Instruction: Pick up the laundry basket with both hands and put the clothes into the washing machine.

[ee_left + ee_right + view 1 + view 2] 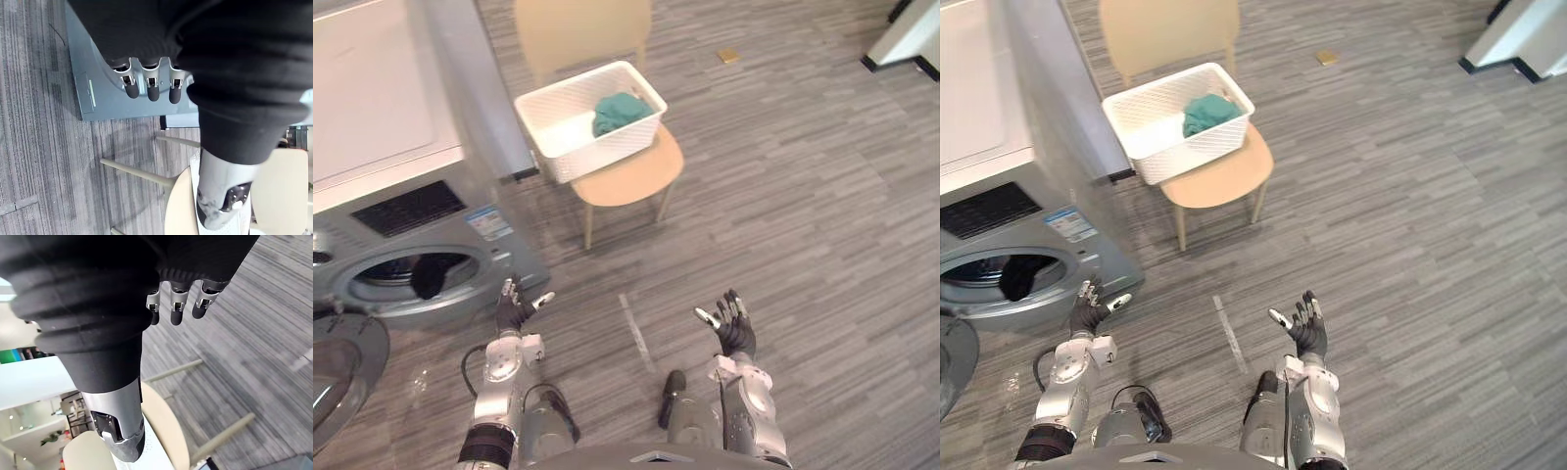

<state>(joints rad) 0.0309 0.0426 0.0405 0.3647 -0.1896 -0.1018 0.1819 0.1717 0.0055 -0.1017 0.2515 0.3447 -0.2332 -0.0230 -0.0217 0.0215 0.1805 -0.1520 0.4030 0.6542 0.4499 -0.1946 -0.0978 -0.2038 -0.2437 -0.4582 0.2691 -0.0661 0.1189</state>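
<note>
Both hands hang low in the head view: left hand (514, 311) at lower left and right hand (732, 328) at lower right, each released and loosely spread, well apart from the laundry basket (607, 147). That white basket sits on the seat of a tan chair (631, 178) at upper centre, with a teal bundle of clothes (619, 110) lying inside toward its right end. Left of frame stands the washing machine (421, 211), its round door (342, 362) swung open at lower left and a dark garment (429, 276) draped in the drum mouth. A pale strip of tape (634, 333) marks the floor (822, 215) between the hands. Left wrist view: relaxed fingers (153, 90) point toward the machine's grey side, the chair's legs beyond. Right wrist view: relaxed fingers (177, 308) over the grey floor, the chair's seat and legs past the thumb (120, 431)
</note>
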